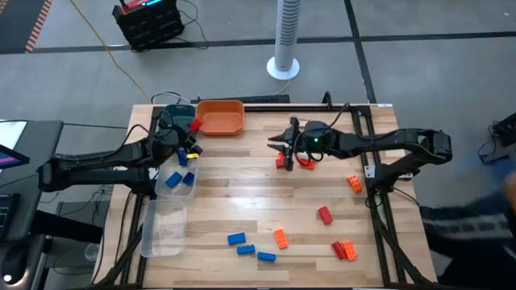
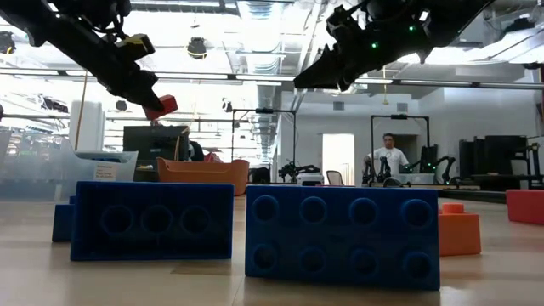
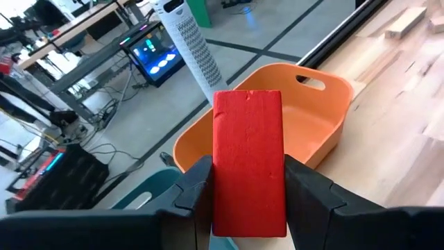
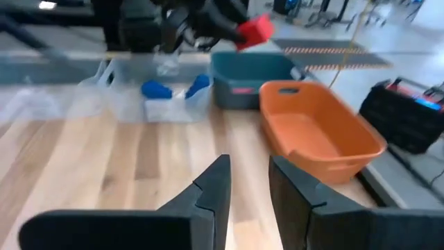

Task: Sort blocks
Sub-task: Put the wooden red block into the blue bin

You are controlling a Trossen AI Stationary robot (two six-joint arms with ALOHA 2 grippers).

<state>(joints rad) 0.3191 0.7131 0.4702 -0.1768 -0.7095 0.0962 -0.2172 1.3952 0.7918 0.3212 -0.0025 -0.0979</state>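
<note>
My left gripper [image 1: 190, 129] is shut on a red block [image 3: 248, 160], which it holds in the air near the table's far left. Just beyond the block are the orange tray [image 1: 219, 118] and the teal tray [image 1: 179, 113]. My right gripper [image 1: 278, 143] hovers over the middle of the table's far half. Its fingers [image 4: 216, 182] stand a little apart with nothing between them. A red block [image 1: 282, 161] and an orange block [image 1: 306, 163] lie flat on the table below it. Blue blocks [image 1: 179, 179] lie in a clear tray [image 1: 187, 192]. My left gripper pinches the red block by its two long sides [image 3: 222, 198] between its two fingers. The fingers come from the table's left, nearly level and slanting a little down. The block's free end [image 2: 163, 106] sticks out past the fingertips. It hangs clear of the table and the trays.
Several loose blocks lie on the table's near half: blue ones [image 1: 246, 250], orange ones [image 1: 280, 238] and red ones [image 1: 325, 214]. An orange block [image 1: 355, 184] lies near the right edge. A second clear tray [image 1: 164, 229] stands at the near left. Two blue blocks [image 2: 340, 234] lie close before the low camera.
</note>
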